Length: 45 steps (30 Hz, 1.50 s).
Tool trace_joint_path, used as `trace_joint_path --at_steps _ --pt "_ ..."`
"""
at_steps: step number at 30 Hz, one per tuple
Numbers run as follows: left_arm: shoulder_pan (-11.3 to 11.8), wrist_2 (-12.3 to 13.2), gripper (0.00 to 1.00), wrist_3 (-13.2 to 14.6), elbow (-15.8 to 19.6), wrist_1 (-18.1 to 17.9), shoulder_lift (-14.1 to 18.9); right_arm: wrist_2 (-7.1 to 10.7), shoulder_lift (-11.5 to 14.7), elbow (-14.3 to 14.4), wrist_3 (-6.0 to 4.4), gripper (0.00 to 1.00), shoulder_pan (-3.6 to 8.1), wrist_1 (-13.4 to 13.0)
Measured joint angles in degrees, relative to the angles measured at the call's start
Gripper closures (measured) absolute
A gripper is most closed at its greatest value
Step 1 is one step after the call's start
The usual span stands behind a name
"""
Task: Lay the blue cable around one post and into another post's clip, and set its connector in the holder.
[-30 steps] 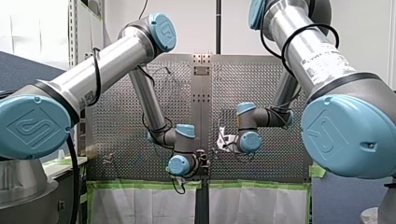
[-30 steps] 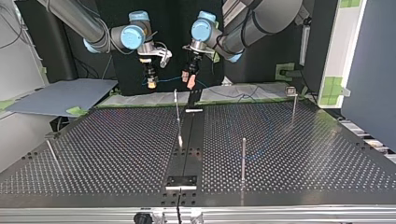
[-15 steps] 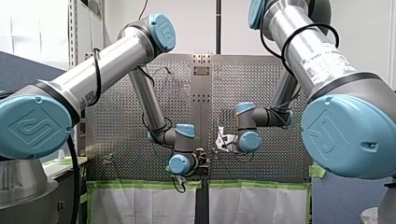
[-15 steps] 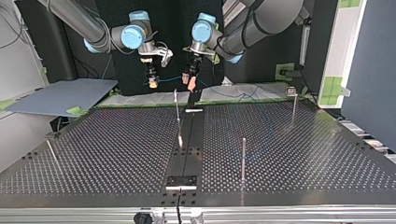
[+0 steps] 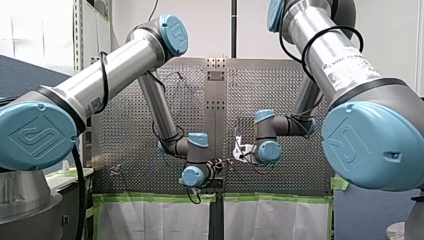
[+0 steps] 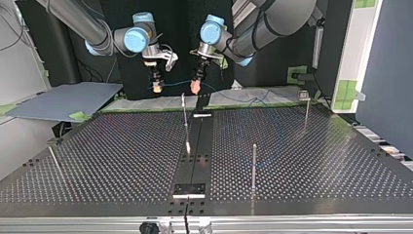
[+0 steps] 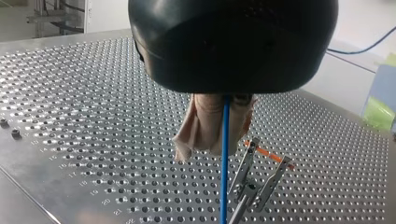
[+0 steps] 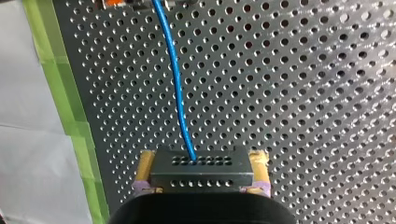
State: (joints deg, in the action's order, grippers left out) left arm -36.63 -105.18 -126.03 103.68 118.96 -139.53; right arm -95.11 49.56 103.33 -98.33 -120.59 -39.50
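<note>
Right pincer [image 6: 156,87]: at the top view's left, held in the air past the far edge of the desk [image 6: 97,146]. Its yellow pads are pressed onto the black connector [image 8: 201,170], one on each side.
Blue cable [image 7: 225,168]: off the desk, running from the connector across to the other pincer. It is around no post and in no clip yet.
Left pincer [image 6: 196,87]: just to the right of its partner in the top view. Its beige pads are pinched shut on the cable, which hangs straight down from them.
Clip [image 7: 254,172]: a sprung metal clip with an orange tip, under the left pincer in its wrist view and apart from the cable.
Post [image 6: 184,119]: the thin upright nearest the two pincers (other posts stand farther left and right, well apart).
Step in hand: it looks like carrying the span down to the posts.
Doing it well:
- Both grips should hold firm.
- The span needs only light tension, so the connector is not dragged askew.
- The cable should drop below a post's top on the outer side before it is wrapped.
- It should then enter the clip from its open mouth.

Holder: which fixture it is cannot be told.
Writing:
- The sticker [image 5: 345,62] on the right arm is too small to read.
- The joint cap [image 5: 35,137] bears an emblem only.
- The row numbers [image 7: 106,201] beside the holes look like "20" and "21", though this is not certain.
</note>
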Motion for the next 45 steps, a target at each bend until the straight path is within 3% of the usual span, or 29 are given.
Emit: trace_joint_path --at_steps 7,19,24,37,45 --pt "-0.35 -0.38 1.0 0.67 -0.55 0.05 -1.24 0.39 -0.07 -0.02 -0.56 1.0 1.32 -1.6" --pt "-1.71 0.32 1.0 0.1 -3.72 -0.53 -7.3 0.41 -1.5 -0.09 -0.57 1.0 3.16 -3.71" --pt "-1.77 0.3 1.0 -0.31 -4.2 -0.53 -7.61 0.49 -3.58 -0.56 -0.69 1.0 3.56 -4.42" --pt "-1.86 0.26 1.0 -0.27 -5.65 -0.37 -7.63 0.51 -5.49 -2.25 -1.0 1.0 5.0 -4.88" --pt "-1.35 -1.3 1.0 1.09 -7.64 2.48 -7.63 0.68 -7.22 -3.58 -1.52 1.0 5.7 -4.71"
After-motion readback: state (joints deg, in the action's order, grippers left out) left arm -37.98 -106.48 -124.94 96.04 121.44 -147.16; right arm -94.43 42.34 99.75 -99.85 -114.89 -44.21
